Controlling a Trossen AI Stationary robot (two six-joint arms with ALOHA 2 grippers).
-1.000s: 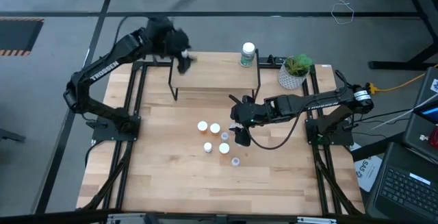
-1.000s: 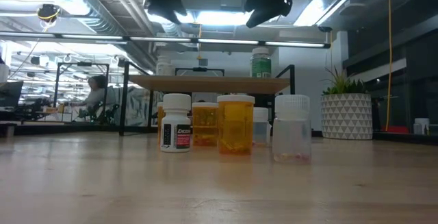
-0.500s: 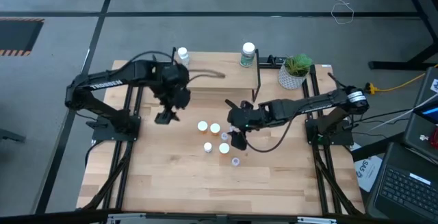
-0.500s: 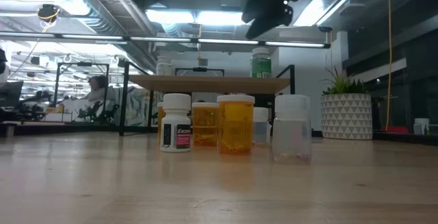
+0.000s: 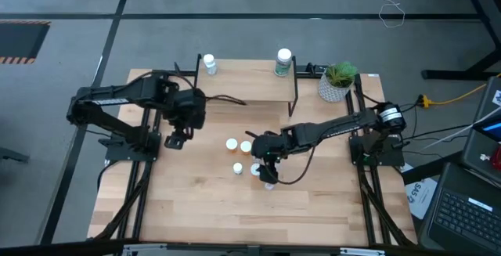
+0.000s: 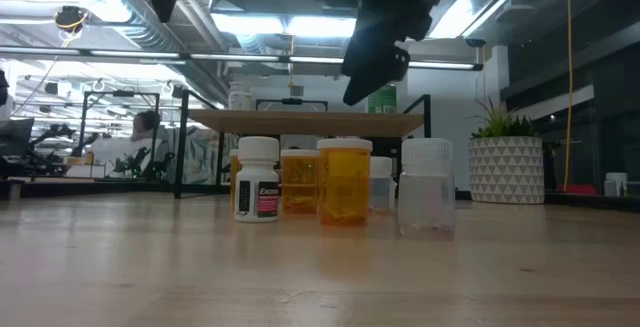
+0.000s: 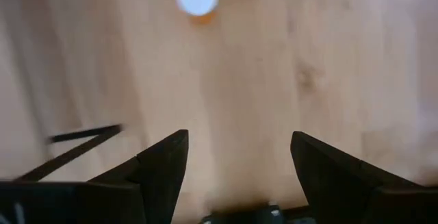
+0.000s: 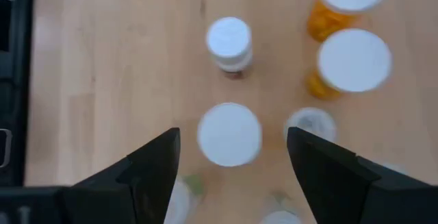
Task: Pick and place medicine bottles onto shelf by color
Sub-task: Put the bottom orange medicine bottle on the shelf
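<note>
Right gripper [image 5: 267, 171] has dropped from beside the shelf [image 5: 250, 90] to just over the bottle cluster [image 5: 249, 159] mid-bench, fingers apart, nothing held. Left gripper [image 5: 174, 139] has pulled off the shelf to the bench's [image 5: 196, 209] left side, fingers apart, empty. White bottle [image 5: 209, 63] and green-label bottle [image 5: 282, 62] stand on the shelf. Bottle contents unreadable.

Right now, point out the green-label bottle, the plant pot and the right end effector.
green-label bottle [image 5: 283, 55]: high view, white cap.
plant pot [image 6: 505, 170]: low view, patterned wall.
right end effector [image 8: 229, 157]: right wrist view, gap between fingertips.
</note>
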